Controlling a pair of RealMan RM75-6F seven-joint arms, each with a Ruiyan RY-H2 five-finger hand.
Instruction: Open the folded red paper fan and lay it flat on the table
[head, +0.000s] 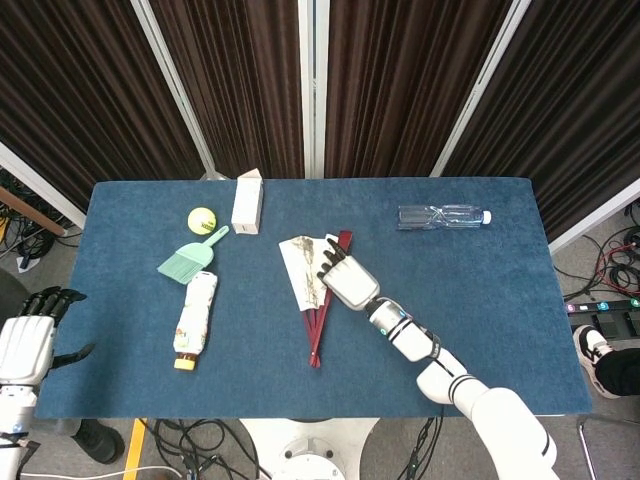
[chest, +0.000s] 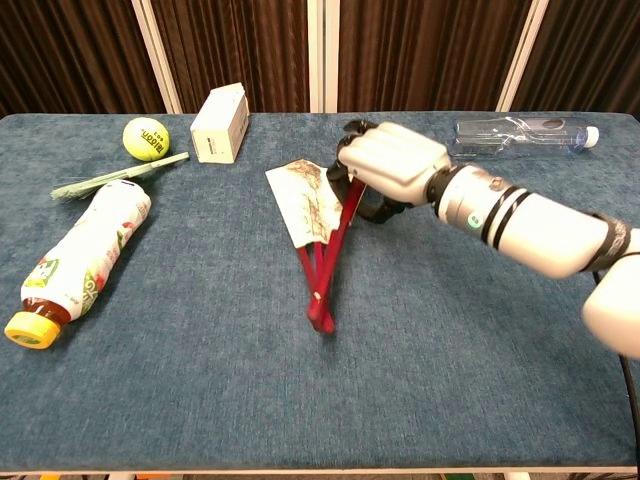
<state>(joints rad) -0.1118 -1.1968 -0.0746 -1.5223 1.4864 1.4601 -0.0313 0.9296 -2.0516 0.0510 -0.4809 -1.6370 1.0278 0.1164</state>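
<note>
The red paper fan lies partly spread near the table's middle, its whitish printed paper fanned to the left and its red ribs meeting at a pivot toward the front edge. My right hand sits over the fan's right side, fingers curled around the outer red rib, whose tip sticks out beyond the hand. The ribs under the hand are hidden. My left hand hangs off the table's front left corner, fingers apart, holding nothing.
On the blue table, at the left, are a tennis ball, a white box, a green brush and a lying drink bottle. A clear water bottle lies at the back right.
</note>
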